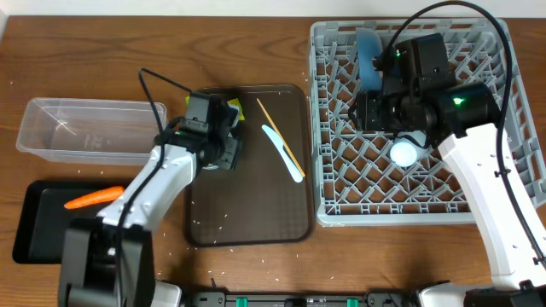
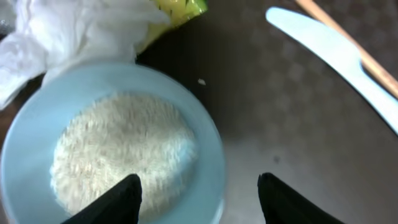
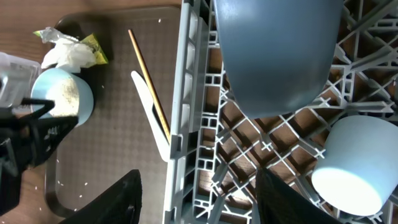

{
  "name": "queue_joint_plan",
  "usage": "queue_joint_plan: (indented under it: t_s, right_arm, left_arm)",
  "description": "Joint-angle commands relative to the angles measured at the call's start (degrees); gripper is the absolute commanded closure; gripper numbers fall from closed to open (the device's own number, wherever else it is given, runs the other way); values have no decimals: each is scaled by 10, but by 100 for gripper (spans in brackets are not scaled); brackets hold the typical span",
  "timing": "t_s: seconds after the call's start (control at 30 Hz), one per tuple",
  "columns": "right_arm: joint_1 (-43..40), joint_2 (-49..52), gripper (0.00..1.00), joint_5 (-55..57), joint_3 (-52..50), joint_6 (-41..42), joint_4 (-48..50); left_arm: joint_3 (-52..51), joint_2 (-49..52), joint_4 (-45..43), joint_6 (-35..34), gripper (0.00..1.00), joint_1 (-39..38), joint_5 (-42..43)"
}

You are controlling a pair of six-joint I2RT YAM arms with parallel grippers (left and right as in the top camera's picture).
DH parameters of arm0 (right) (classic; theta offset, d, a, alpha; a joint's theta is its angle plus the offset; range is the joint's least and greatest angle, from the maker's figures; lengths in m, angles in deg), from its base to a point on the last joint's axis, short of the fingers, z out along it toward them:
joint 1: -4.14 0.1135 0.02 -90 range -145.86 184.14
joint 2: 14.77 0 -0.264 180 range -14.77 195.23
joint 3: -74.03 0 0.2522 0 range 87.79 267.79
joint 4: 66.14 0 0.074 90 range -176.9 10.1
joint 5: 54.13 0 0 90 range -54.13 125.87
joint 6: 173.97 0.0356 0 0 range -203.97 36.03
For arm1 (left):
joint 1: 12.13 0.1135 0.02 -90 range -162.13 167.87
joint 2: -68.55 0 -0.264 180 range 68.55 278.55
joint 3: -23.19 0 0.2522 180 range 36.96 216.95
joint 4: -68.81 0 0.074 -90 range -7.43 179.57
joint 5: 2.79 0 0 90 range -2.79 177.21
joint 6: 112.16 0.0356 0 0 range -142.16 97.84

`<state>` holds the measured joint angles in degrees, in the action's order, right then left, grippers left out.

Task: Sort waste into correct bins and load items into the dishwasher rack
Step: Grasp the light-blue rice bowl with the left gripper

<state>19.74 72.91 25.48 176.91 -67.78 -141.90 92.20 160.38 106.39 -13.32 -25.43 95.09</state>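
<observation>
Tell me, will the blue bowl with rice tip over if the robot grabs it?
The bowl looks hard and stiff, so it shouldn't bend. It's heaped with loose rice, so tilting would probably spill grains. Its smooth rim might slip.

The overhead view is bright and evenly lit from above. Short, soft shadows fall on the table (image 1: 256, 269), and small white glints show on the clear tub (image 1: 34, 141) at upper left.

The left wrist view is too close to focus. The bowl (image 2: 208, 143) and its rice (image 2: 124, 149) are smeared soft, the napkin (image 2: 68, 31) at upper left is washed out, and a pale sheen lies on the brown tray (image 2: 280, 143).

The right wrist view is sharper. The rack (image 3: 186, 93) is crisp, and the cup (image 3: 357, 165) at lower right glares pale.
</observation>
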Motion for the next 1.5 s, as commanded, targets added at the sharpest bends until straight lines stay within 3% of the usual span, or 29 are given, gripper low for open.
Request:
queue_joint_plan:
  t_s: [0.0, 0.27, 0.53, 0.9, 1.03, 1.47]
  right_arm:
    - [-6, -12, 44, 7, 1, 10, -2]
    - [-6, -12, 44, 7, 1, 10, -4]
    - [-6, -12, 43, 7, 1, 10, -4]
    - [-6, -12, 42, 7, 1, 9, -18]
    - [-6, -12, 41, 8, 1, 9, -19]
    - [-6, -12, 41, 8, 1, 9, -19]
  left_arm:
    - [6, 33, -28, 19, 44, -1, -10]
    - [6, 83, -61, 18, 48, -6, -9]
    - [6, 85, -63, 19, 69, -30, -38]
    - [5, 98, -57, 19, 78, -54, -118]
    - [5, 108, -57, 18, 94, -54, -118]
    - [7, 24, -3, -61, 94, -92, -118]
